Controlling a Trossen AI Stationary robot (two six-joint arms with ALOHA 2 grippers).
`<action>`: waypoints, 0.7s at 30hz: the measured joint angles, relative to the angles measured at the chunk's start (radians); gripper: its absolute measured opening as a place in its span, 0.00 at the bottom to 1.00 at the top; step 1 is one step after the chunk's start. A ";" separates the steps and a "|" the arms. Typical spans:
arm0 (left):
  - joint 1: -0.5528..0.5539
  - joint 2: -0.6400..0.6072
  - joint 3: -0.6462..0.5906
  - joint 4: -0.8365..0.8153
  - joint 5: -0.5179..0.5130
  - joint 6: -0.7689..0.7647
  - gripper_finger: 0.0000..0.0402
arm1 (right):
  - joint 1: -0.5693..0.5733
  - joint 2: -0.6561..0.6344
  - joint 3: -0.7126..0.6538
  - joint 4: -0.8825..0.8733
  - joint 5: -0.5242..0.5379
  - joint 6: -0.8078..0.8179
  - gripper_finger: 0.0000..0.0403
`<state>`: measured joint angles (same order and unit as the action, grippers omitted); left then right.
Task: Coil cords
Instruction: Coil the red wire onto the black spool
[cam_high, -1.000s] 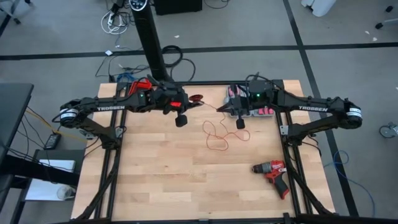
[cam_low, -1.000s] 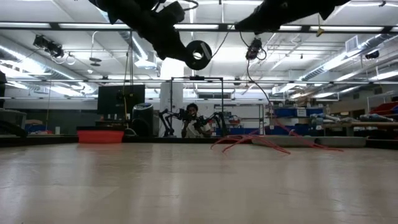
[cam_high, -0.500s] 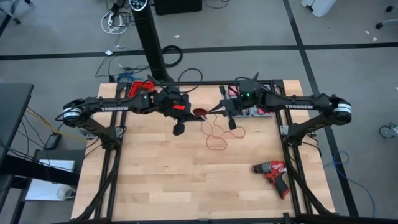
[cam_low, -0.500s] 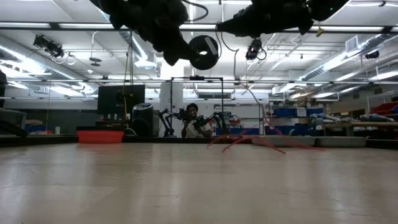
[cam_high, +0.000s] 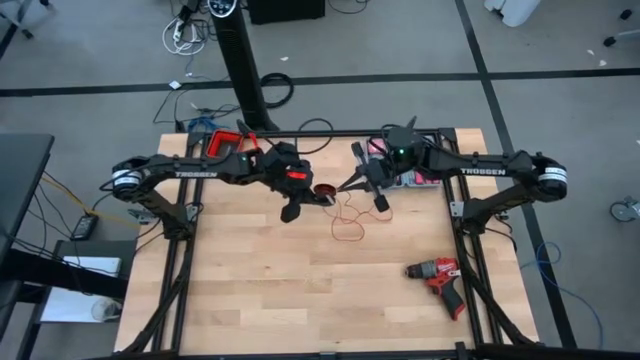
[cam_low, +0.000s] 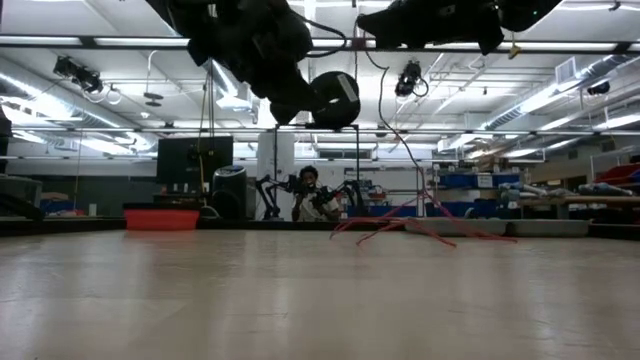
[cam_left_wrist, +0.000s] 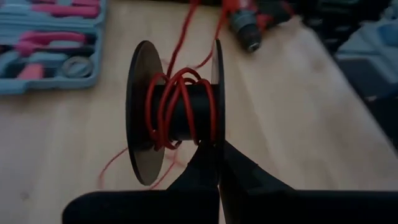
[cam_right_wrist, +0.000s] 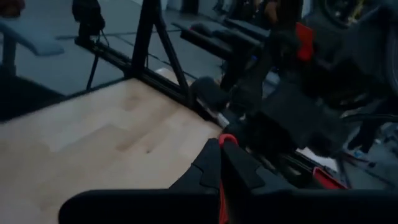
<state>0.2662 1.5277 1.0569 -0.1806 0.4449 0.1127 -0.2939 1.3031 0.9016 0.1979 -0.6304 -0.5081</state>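
The cord is a thin red wire. Part of it is wound on a black spool (cam_left_wrist: 177, 118) and the rest lies in loose loops (cam_high: 347, 217) on the wooden table between the arms. My left gripper (cam_left_wrist: 217, 152) is shut on the spool, which hangs above the table's middle (cam_high: 322, 190) and shows high up in the low view (cam_low: 335, 100). Just right of it, my right gripper (cam_high: 352, 185) is shut on the red wire (cam_right_wrist: 224, 139). A strand (cam_low: 380, 120) drops from there to the loops on the table (cam_low: 400, 226). My left gripper pinches the rim of one spool flange (cam_left_wrist: 217, 138) between its two fingers, coming slantwise down from the table's left. The spool is lifted clear of the table, its axis about level. My right gripper pinches the red wire (cam_right_wrist: 225, 138) between its shut fingertips, coming nearly level from the table's right. The wire hangs slack below it down to the table.
A red and black drill (cam_high: 438, 277) lies at the near right of the table. A blue tool case (cam_left_wrist: 46, 37) with pink tools lies at the far right, under my right arm (cam_high: 410, 175). A red object (cam_high: 226, 139) sits at the far left corner.
My left gripper has carried the spool down, toward the near edge and slightly right, and its wrist has turned. My right gripper has moved left toward the spool and tipped. The loose loops on the table have been drawn left and bunched closer together.
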 joint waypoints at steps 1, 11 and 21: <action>-0.002 0.001 0.000 0.005 0.016 -0.009 0.00 | 0.003 0.006 0.000 0.000 0.000 -0.025 0.00; -0.046 0.001 0.000 0.017 0.224 -0.040 0.00 | -0.005 0.117 0.000 0.159 -0.019 -0.144 0.00; -0.046 0.001 0.000 0.012 0.389 -0.028 0.00 | -0.005 0.131 0.000 0.293 0.048 0.031 0.00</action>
<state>0.2203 1.5284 1.0565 -0.1684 0.8337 0.0847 -0.2990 1.4342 0.9016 0.4912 -0.5824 -0.4766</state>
